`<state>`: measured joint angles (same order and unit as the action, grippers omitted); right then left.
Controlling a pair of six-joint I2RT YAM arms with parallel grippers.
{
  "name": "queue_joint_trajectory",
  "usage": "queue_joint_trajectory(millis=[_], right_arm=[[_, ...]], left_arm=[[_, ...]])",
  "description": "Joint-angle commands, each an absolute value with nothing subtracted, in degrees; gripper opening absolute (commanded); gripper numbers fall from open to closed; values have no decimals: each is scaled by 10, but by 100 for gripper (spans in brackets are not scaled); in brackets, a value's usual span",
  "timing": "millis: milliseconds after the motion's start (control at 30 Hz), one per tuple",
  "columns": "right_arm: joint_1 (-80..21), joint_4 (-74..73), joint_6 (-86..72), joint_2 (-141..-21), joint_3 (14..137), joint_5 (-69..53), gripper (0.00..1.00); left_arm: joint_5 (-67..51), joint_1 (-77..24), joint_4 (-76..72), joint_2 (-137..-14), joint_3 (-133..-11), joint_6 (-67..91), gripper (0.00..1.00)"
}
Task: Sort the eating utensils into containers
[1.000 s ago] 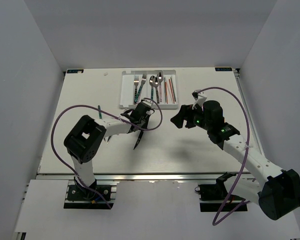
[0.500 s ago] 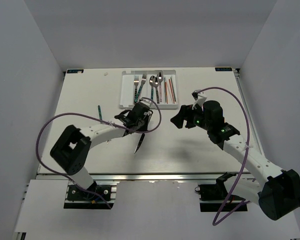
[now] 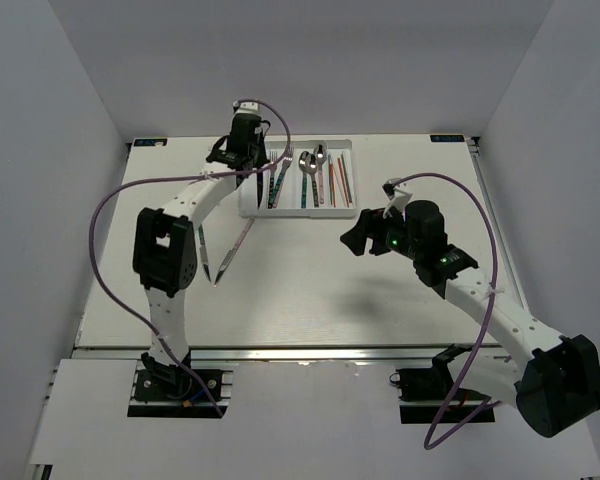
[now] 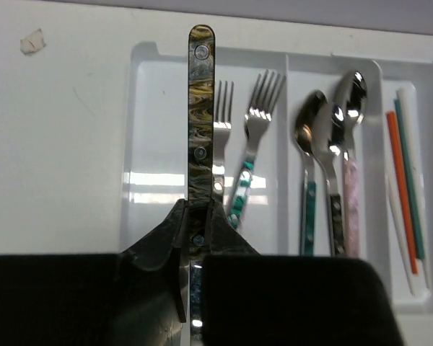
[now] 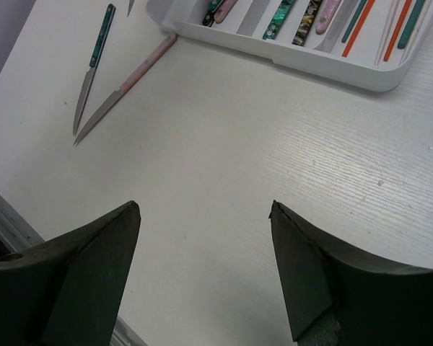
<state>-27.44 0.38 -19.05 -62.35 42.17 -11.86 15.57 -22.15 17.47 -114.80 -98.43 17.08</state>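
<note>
A: Between the black fingers of the left claw (image 4: 195, 241), what is there?
B: A marbled knife (image 4: 200, 108). The claw is nearly closed and pinches it where handle meets blade. The handle is flat and round-ended, swirled brown, yellow and grey, with three metal rivets.
A: Where is it against the tray (image 4: 141, 108)?
B: Over the tray's left end, handle pointing to the far rim, just left of the forks (image 4: 265, 90). Whether it touches the plastic I cannot tell.
A: The tray itself?
B: Glossy white plastic, rectangular, with rounded corners and long parallel slots. The forks are shiny steel, one with a teal-and-white patterned handle. Next come the spoons (image 4: 309, 133), with polished bowls and teal, dark and pink handles. The rightmost slot holds thin chopsticks (image 4: 402, 191), orange, teal and white.
A: Outside the tray?
B: Off its left near corner, two slim knives lie on the matte white table (image 5: 224, 144): a teal-handled knife (image 5: 95, 61) and a pink-handled knife (image 5: 133, 81), close together, blades pointing away from it.
A: The right claw (image 5: 203, 213)?
B: Spread wide, gripping nothing, above the table on the near side of the tray's right end.
A: Any writing?
B: Small tags (image 3: 150, 143) sit at the table's far left and far right corners, too small to read.
</note>
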Motion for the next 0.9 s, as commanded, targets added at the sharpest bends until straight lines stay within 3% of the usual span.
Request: queue_joint_trajectory(millis=[0, 133, 400, 533, 567, 633, 667, 700, 733, 867], right_arm=[[-273, 36, -186, -634, 413, -122, 78], [-272, 33, -185, -641, 410, -124, 78], [-273, 29, -179, -652, 417, -117, 78], [-273, 26, -180, -667, 420, -117, 78], [-273, 26, -181, -670, 422, -118, 78], [-273, 26, -181, -671, 424, -119, 78], [-273, 26, -181, -671, 424, -119, 78], [-273, 25, -181, -671, 424, -118, 78], [-273, 25, -180, -669, 424, -118, 78], [-273, 25, -175, -654, 419, -110, 78]], left_arm=[[107, -196, 151, -1198, -1082, 118, 0], [91, -165, 127, -1284, -1156, 101, 0], [78, -154, 77, -1346, -1146, 92, 1], [80, -149, 70, -1329, -1108, 97, 27], [83, -149, 67, -1318, -1097, 98, 45], [88, -149, 51, -1277, -1062, 105, 62], [90, -149, 46, -1261, -1051, 107, 81], [89, -149, 41, -1226, -1043, 112, 92], [90, -149, 44, -1210, -1038, 114, 98], [85, -149, 83, -1111, -996, 126, 98]])
